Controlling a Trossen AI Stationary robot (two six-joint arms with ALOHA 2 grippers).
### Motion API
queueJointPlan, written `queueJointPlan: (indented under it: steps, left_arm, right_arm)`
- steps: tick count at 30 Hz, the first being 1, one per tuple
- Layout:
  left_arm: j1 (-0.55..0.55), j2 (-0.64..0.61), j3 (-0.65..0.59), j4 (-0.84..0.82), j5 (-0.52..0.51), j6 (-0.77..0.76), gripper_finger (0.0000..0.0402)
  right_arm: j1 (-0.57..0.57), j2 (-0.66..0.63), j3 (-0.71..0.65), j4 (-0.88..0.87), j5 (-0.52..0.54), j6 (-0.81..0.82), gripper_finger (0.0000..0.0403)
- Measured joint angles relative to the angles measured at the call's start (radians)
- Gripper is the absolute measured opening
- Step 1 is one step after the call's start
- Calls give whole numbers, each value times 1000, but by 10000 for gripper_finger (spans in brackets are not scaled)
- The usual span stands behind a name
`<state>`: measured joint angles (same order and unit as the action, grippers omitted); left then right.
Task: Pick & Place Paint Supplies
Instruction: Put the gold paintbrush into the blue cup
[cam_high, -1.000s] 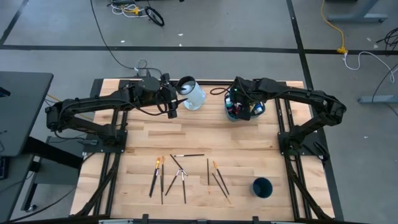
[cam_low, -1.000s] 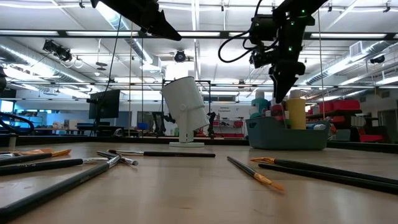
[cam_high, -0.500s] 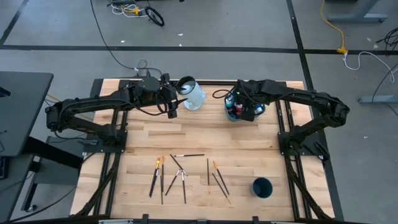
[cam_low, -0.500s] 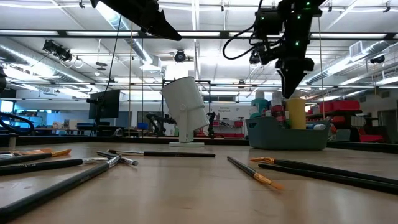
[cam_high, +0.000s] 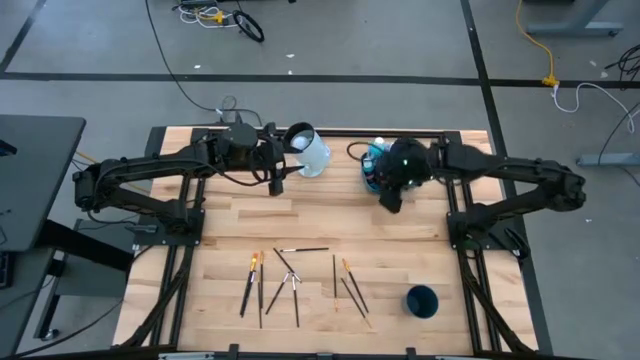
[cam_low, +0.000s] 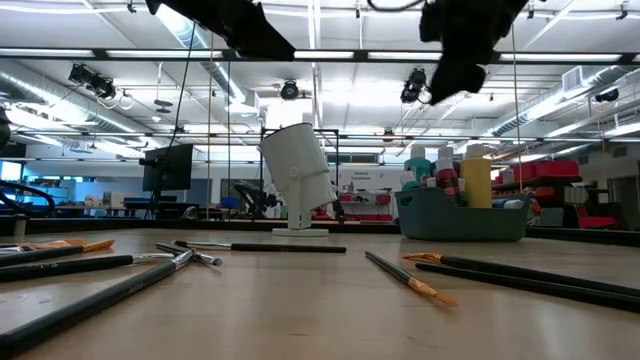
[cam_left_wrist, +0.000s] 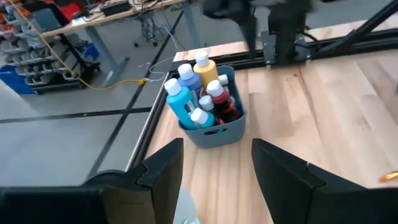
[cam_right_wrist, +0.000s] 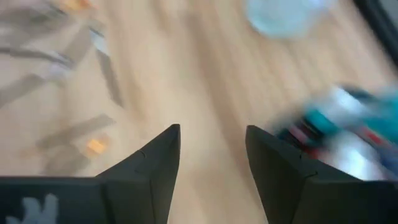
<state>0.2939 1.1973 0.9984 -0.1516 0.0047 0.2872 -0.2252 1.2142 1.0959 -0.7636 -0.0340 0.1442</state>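
Wooden tabletop (cam_high: 240, 215), with paint bottles (cam_left_wrist: 200, 93) in the tub (cam_high: 372, 172), upper centre-right.
Right pincer (cam_high: 391, 203) sits beside the tub, open and empty; left pincer (cam_high: 277, 184), partly open and empty, waits by the jug (cam_high: 309, 150). Brushes (cam_high: 300, 275) lie along the lower centre. Probably between picks: next, reach down to one brush.

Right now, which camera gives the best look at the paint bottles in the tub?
The left wrist view: the paint bottles stand unobstructed in the teal tub, caps and colours distinct. The high view mostly hides them under the right arm, the low view shows only their tops, and the right wrist view blurs them.
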Motion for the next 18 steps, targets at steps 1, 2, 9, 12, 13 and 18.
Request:
queueJointPlan:
  steps: [1,2,9,12,13,18]
  left_arm:
    - [0,0,0,0,0,-15,198]
    - [0,0,0,0,0,-22,198]
    - [0,0,0,-1,0,-21,198]
    - [0,0,0,-2,0,-22,198]
    - [0,0,0,-7,0,-22,198]
    - [0,0,0,-25,0,-22,198]
  right_arm:
    - [24,-3,-27,73,-18,14,184]
    - [46,-3,-52,136,-39,26,184]
    - [158,49,-198,546,-94,125,184]
    - [179,92,-222,614,-99,132,183]
    - [185,113,-223,615,-98,141,183]
    - [228,216,-149,500,-63,165,173]
